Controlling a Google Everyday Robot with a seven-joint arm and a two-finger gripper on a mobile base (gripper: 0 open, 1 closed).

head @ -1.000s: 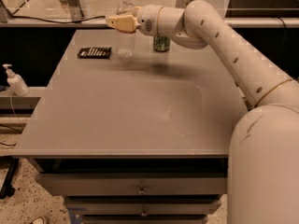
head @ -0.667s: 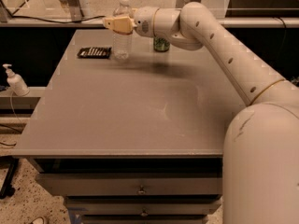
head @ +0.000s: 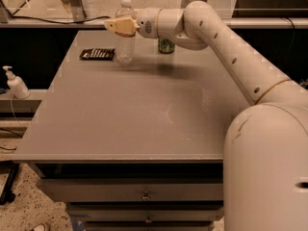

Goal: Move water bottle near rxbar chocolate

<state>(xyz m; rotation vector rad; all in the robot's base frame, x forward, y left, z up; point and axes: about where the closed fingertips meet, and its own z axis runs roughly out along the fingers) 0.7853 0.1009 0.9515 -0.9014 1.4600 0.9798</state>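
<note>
The end effector (head: 120, 27) is opening around the upright water bottle (head: 124, 48) just beside the rxbar chocolate (head: 97, 54) on the table (head: 144, 114).

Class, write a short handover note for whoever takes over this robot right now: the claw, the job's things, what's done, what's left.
Claw: opening around the bottle near its shoulder, over the far left of the table.
Bottle: upright, close beside the bar, not touching it.
Done: bottle is next to the bar.
Left: finish releasing it and draw the arm back.
</note>
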